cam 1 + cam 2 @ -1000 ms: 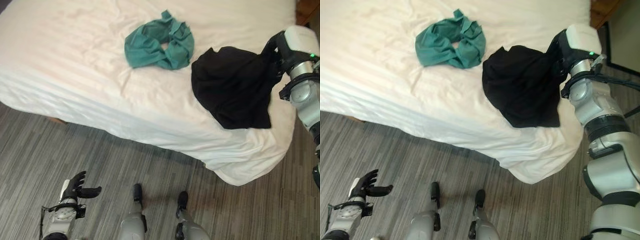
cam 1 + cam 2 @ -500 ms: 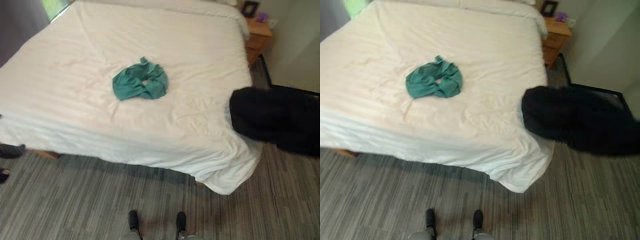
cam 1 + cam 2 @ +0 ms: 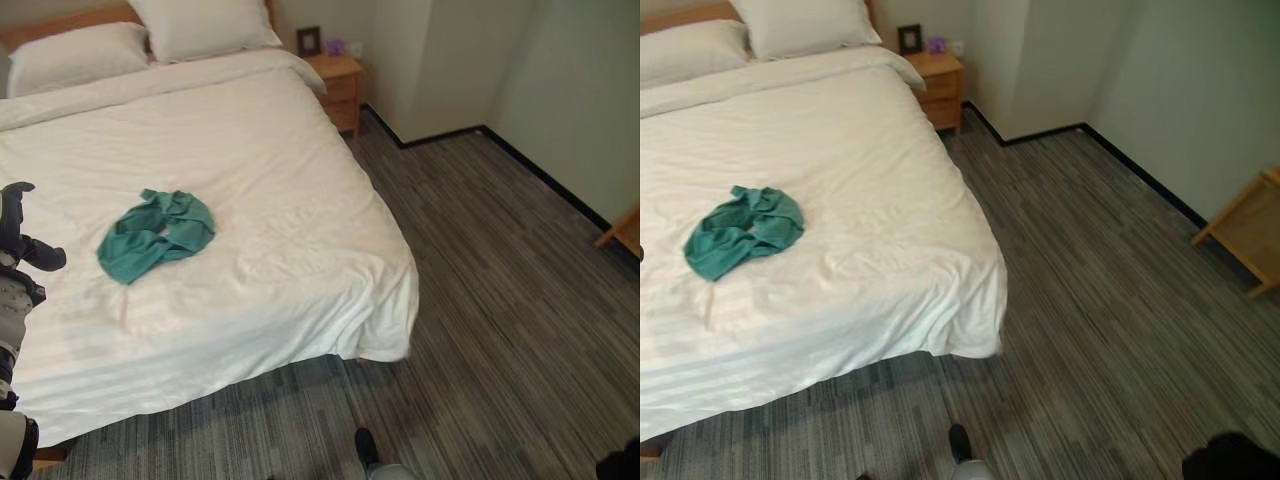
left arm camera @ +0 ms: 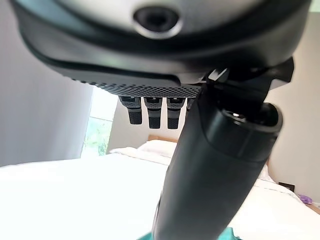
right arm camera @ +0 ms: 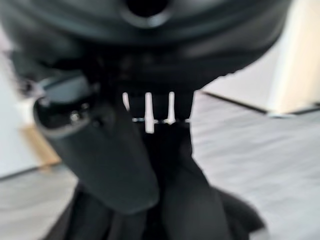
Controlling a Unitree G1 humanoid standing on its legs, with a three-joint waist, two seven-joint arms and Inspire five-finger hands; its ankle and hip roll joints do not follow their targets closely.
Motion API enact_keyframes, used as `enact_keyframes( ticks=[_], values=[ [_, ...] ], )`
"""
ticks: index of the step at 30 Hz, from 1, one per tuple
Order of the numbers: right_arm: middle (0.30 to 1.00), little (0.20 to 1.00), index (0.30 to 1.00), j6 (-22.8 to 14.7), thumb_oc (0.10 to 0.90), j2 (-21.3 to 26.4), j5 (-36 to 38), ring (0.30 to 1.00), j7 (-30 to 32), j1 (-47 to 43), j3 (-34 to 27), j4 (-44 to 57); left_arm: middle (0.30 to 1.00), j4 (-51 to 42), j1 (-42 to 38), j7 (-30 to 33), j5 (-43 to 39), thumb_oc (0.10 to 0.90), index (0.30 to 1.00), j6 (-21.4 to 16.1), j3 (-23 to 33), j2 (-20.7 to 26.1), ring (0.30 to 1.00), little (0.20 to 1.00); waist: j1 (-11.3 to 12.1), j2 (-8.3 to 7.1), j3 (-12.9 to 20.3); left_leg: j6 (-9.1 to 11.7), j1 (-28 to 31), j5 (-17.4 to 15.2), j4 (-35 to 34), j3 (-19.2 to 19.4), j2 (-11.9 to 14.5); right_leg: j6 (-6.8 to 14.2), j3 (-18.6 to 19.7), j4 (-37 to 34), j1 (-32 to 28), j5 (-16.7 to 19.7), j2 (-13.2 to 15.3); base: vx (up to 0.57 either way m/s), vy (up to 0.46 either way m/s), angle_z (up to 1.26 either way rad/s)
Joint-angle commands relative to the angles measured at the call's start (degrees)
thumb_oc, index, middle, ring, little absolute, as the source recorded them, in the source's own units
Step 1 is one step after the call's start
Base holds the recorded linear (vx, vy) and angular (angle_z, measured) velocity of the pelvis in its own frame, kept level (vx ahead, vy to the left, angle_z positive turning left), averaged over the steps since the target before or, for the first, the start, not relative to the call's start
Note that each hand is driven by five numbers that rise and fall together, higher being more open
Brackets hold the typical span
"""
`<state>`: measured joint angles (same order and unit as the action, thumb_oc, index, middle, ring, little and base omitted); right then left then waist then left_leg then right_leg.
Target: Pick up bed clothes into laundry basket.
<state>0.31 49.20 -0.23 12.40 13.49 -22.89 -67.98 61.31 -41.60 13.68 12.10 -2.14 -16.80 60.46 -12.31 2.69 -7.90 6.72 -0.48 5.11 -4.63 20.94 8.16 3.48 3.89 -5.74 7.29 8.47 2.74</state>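
A wide bed with a rumpled white duvet (image 3: 250, 200) and two white pillows (image 3: 200, 25) stands on grey striped carpet floor (image 3: 500, 300). A small wooden nightstand (image 3: 338, 85) sits beside it, against pale plain walls (image 3: 540, 70) with dark skirting.

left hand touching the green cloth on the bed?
Apart. The left eye view shows bare white sheet between the left hand and the green cloth on the bed.
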Motion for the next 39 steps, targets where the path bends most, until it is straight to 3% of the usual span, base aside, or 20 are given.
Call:
enact_keyframes(
  ticks=[1,4,7,8,9,12,13,14,17,19,27,34,39],
  values=[
    [0.300,0.300,0.300,-3.5,0.400,3.4,1.8,0.300,1.6,-1.3,3.4,-0.4,0.900,7.2,-11.7,6.3,3.5,0.800,0.900,1.8,-1.4,4.5,0.900,0.900,0.5,-2.22,-2.6,0.7,-11.9,6.3,-0.4,-9.7,4.7,3.3,0.5,0.7,-6.2,-7.4,0.5,0.07,0.015,-0.15],
    [0.300,0.300,0.300,-3.6,0.400,1.9,2.5,0.300,1.1,-1.6,5.1,-3.2,0.900,10.9,-14.9,7.0,5.3,0.800,0.900,2.8,-4.6,3.7,0.900,0.900,0.0,-2.44,-3.2,1.0,-13.8,6.4,-0.4,-9.4,5.5,3.5,2.1,0.7,-6.2,-7.7,0.1,0.06,0.057,-0.21],
    [0.300,0.300,0.300,-3.4,0.400,-0.5,2.2,0.300,-0.1,-2.5,8.2,-5.3,0.900,12.5,-14.9,7.2,7.4,0.800,0.900,3.7,-4.1,3.2,0.900,0.900,-0.1,-0.56,-3.0,1.6,-13.6,7.1,-0.4,-8.2,6.0,4.4,4.2,0.7,-6.0,-8.3,-0.1,0.10,0.170,-0.30],
    [0.300,0.300,0.300,-3.4,0.400,-0.5,2.2,0.300,-0.1,-2.5,8.2,-5.3,0.900,12.5,-14.9,7.2,7.4,0.800,0.900,3.7,-4.1,3.2,0.900,0.900,-0.1,-0.56,-3.0,1.6,-13.6,7.1,-0.4,-8.2,6.0,4.4,4.2,0.7,-6.0,-8.3,-0.1,0.14,0.250,-0.49],
    [0.300,0.300,0.300,-3.0,0.400,-1.6,2.3,0.300,-1.1,-3.8,10.2,-6.1,0.900,13.8,-16.2,6.7,7.6,0.800,0.900,3.9,-5.1,2.4,0.900,0.900,-0.4,-0.16,-2.8,1.5,-13.3,6.6,-0.4,-5.8,5.9,4.9,4.9,0.7,-5.2,-8.7,0.9,0.13,0.251,-0.50],
    [0.300,0.300,0.300,-2.5,0.400,-4.8,1.9,0.300,-1.5,-6.1,14.5,-5.9,0.900,14.6,-19.0,7.1,6.2,0.800,0.900,3.6,-6.3,1.9,0.900,0.900,-0.3,-0.12,-3.4,0.8,-12.5,5.6,-0.4,-3.2,4.5,6.3,5.0,0.7,-3.2,-8.1,4.0,0.15,0.290,-0.51],
    [0.300,0.300,0.300,-2.5,0.400,-4.8,1.9,0.300,-1.5,-6.2,14.5,-5.9,0.900,14.7,-19.1,7.1,6.2,0.800,0.900,3.5,-6.4,2.0,0.900,0.900,-0.2,-0.07,-3.3,0.9,-12.7,5.8,-0.4,-3.1,4.7,6.3,5.1,0.7,-3.0,-7.9,3.9,0.10,0.253,-0.47],
    [0.300,0.300,0.300,-2.4,0.400,-6.5,1.8,0.300,-1.4,-7.5,16.2,-5.6,0.900,14.8,-20.8,7.5,5.6,0.800,0.900,3.3,-7.1,1.8,0.900,0.900,-0.1,-0.19,-3.9,0.3,-12.9,5.2,-0.4,-2.3,3.8,7.2,4.9,0.7,-1.6,-7.1,5.4,0.05,0.130,-0.34],
    [0.300,0.300,0.300,-2.5,0.400,-7.4,2.1,0.300,-1.4,-8.1,16.9,-5.4,0.900,14.7,-21.7,7.8,5.2,0.800,0.900,3.2,-7.6,1.9,0.900,0.900,-0.1,-0.46,-4.4,0.0,-12.8,4.8,-0.4,-2.0,3.3,7.6,4.6,0.7,-1.1,-6.8,6.2,0.06,0.149,-0.22],
    [0.300,0.300,0.300,-2.7,0.400,-9.9,2.9,0.300,-1.1,-10.3,19.5,-5.2,0.900,14.4,-26.8,8.9,5.5,0.800,0.900,3.2,-11.5,2.3,0.900,0.900,0.0,-0.93,-5.0,-0.6,-13.6,4.0,-0.4,-0.9,2.3,8.7,3.7,0.7,1.4,-4.7,8.0,0.08,0.201,-0.14],
    [0.300,0.300,0.300,-3.1,0.400,-12.9,4.5,0.300,-1.4,-11.3,21.7,-5.5,0.900,16.8,-31.8,8.9,6.2,0.800,0.900,3.7,-15.6,2.5,0.900,0.900,0.3,-2.40,-5.9,-1.0,-15.3,3.3,-0.4,-0.2,1.4,9.7,1.1,0.7,3.8,-2.0,9.6,0.05,0.101,-0.02],
    [0.300,0.300,0.300,-3.2,0.400,-7.7,7.4,0.300,-3.2,-15.0,21.1,-8.2,0.900,18.2,-35.1,8.3,6.6,0.800,0.900,3.8,-18.7,3.3,0.900,0.900,0.6,-3.99,-6.7,-1.3,-18.1,3.1,-0.4,-0.9,0.7,10.7,-0.3,0.7,6.8,0.0,10.4,0.04,0.064,0.00],
    [0.300,0.300,0.300,-3.5,0.400,-7.7,7.8,0.300,-3.3,-15.9,21.7,-8.5,0.900,18.6,-35.9,8.6,7.1,0.800,0.900,3.8,-20.0,3.9,0.900,0.900,0.7,-4.50,-7.1,-1.4,-19.9,3.1,-0.4,-1.3,0.4,11.1,-0.9,0.7,8.2,1.1,10.7,0.02,0.068,0.03]
  ],
)
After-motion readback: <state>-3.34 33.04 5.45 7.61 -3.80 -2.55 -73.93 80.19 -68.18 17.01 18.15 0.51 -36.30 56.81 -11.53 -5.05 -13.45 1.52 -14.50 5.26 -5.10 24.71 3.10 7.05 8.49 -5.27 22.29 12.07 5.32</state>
